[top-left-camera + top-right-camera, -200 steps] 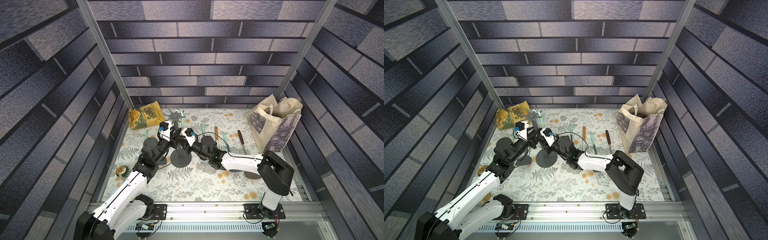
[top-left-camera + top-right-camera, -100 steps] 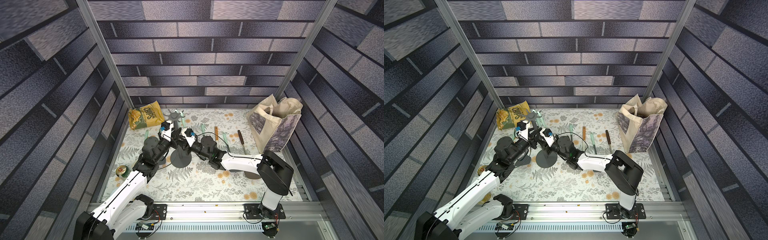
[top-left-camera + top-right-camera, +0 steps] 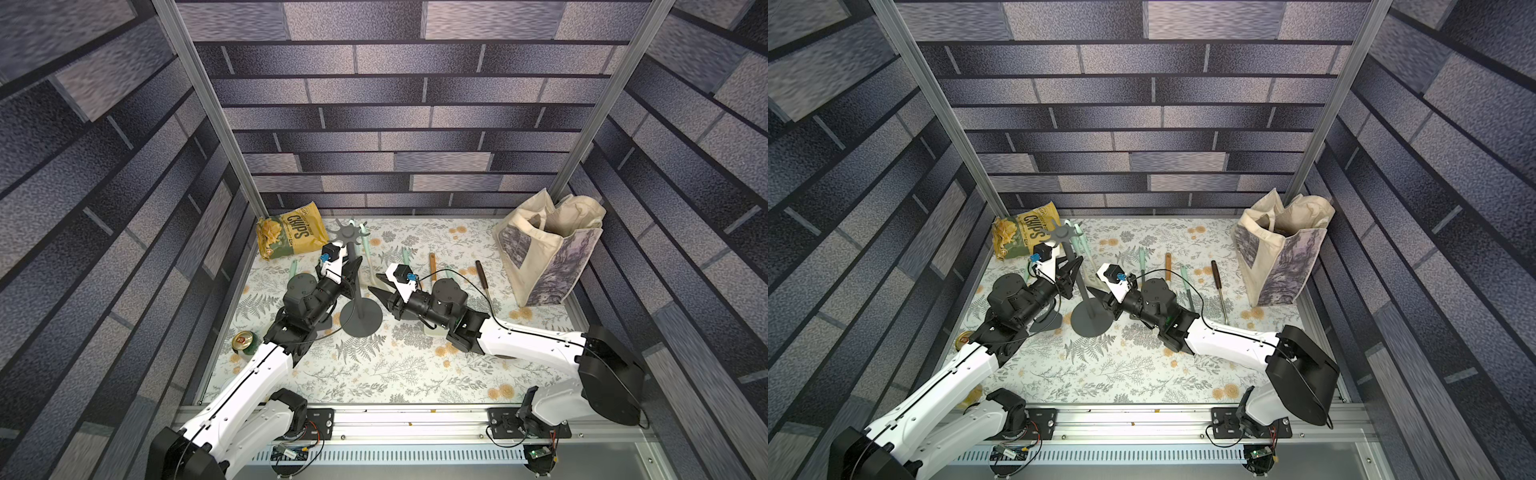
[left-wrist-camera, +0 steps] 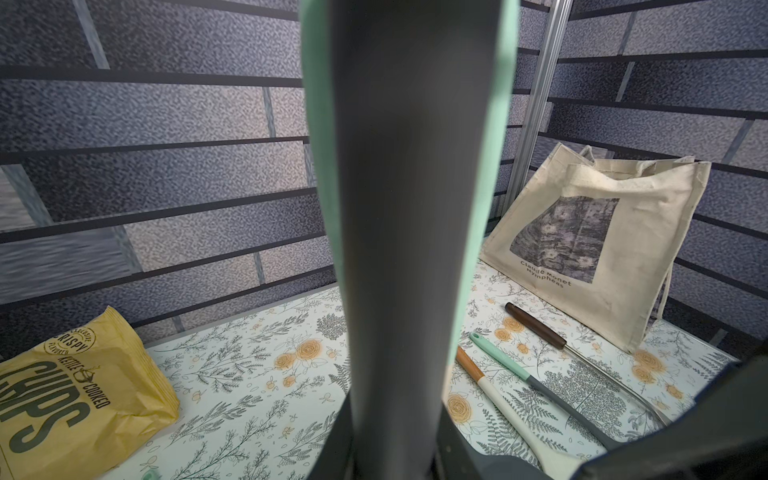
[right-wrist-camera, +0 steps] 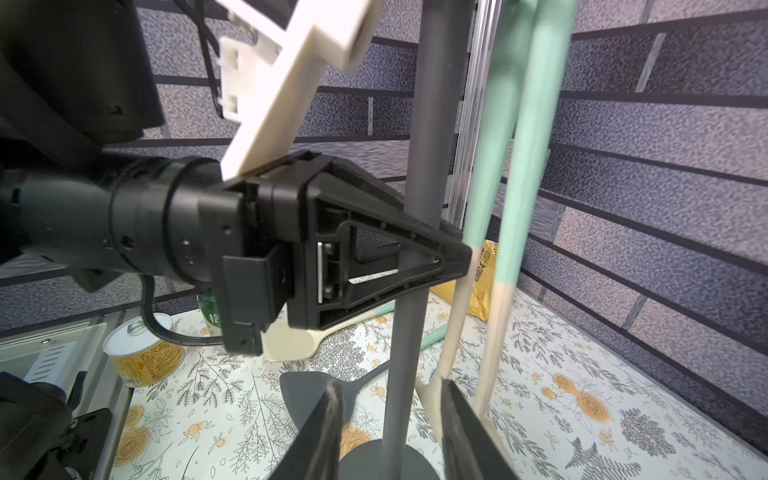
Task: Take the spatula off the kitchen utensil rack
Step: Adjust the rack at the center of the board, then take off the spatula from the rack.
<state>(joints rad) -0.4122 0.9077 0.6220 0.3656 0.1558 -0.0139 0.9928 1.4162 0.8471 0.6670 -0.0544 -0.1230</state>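
The thing that's changed in the last second is the right gripper (image 5: 390,388). It was pinched nearly shut and tucked in close by the pole. Now its jaws stand apart with nothing in them, and the arm has eased back a touch, well above the base of the kitchen utensil rack (image 3: 361,320), near the left gripper's height. In the right wrist view the pole sits in the gap between the two fingers, but neither one touches it as far as I can tell. The left gripper (image 5: 459,249) hasn't really gone anywhere. It's clamped on the pole partway up, keeping the rack upright. The spatula (image 5: 486,166) is still hanging from the crown of hooks, right beside a second mint-handled utensil (image 5: 528,166). I'm taking it to be the one whose cream end flares out flat, but that end is half hidden behind a finger, so don't quote me. My read is that nothing's come off the rack yet: the left arm is playing anchor, and the right one has just freed itself up to go for that handle. It'll want to lift it up off its hook, not yank sideways.
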